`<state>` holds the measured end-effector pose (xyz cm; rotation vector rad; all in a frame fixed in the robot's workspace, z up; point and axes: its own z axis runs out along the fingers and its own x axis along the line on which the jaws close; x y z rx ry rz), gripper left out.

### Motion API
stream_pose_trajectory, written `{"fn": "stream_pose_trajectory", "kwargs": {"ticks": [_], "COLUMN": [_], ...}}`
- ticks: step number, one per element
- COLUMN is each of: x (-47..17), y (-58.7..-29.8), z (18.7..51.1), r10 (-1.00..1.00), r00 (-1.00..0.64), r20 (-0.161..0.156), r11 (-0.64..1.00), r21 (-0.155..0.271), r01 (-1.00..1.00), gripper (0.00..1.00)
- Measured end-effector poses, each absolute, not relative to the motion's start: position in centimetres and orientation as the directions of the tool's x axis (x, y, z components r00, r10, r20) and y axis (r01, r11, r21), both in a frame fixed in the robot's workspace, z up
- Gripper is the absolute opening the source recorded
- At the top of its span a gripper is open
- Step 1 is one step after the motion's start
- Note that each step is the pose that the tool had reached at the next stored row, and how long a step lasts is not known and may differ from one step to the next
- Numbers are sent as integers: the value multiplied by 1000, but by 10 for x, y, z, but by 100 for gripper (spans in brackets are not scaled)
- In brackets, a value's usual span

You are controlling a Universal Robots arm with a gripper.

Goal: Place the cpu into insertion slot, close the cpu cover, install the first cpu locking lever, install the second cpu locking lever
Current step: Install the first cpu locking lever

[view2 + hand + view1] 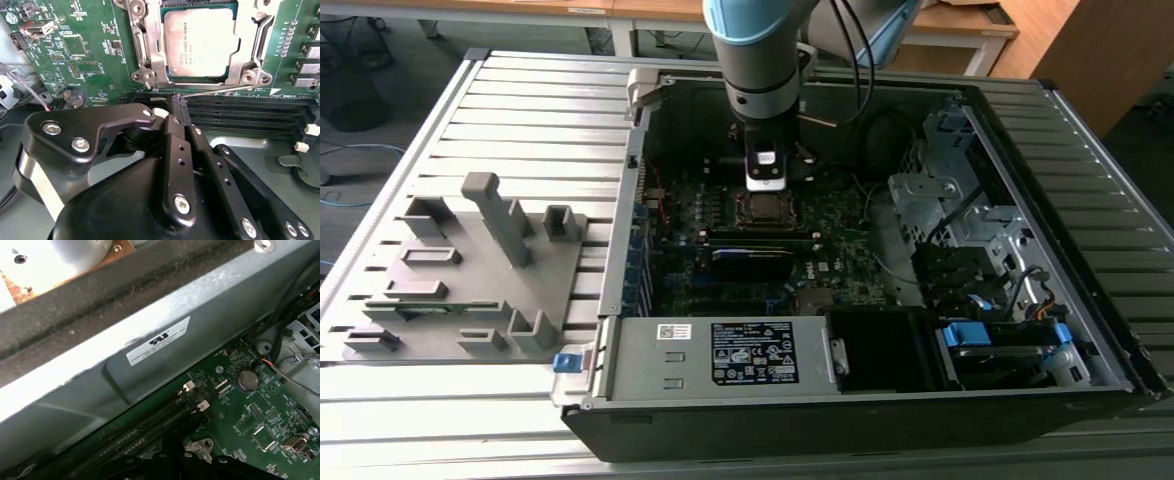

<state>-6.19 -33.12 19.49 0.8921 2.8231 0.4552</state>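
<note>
The cpu, a silver-grey square, lies in the insertion slot on the green motherboard. The silvery cpu cover lies down flat around it. A thin wire locking lever runs along the socket's edge nearest my gripper. Its end meets my gripper, whose black fingers are pressed together. I cannot tell whether the lever is pinched or only touched. In the exterior view my gripper hangs just behind the socket inside the open computer case.
Long black memory slots lie beneath and beside my gripper. A black card, the power supply and the drive cage crowd the case. A grey fixture tray sits on the exterior view's left. The chassis wall is close by.
</note>
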Motion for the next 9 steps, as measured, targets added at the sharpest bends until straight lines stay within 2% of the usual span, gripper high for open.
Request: {"fn": "stream_pose_trajectory", "kwargs": {"ticks": [9], "x": [-65], "y": [-332], "z": [192], "r10": [580], "r00": [-813], "r20": [-53], "r11": [778], "r21": [332], "r01": [534], "gripper": [11]}}
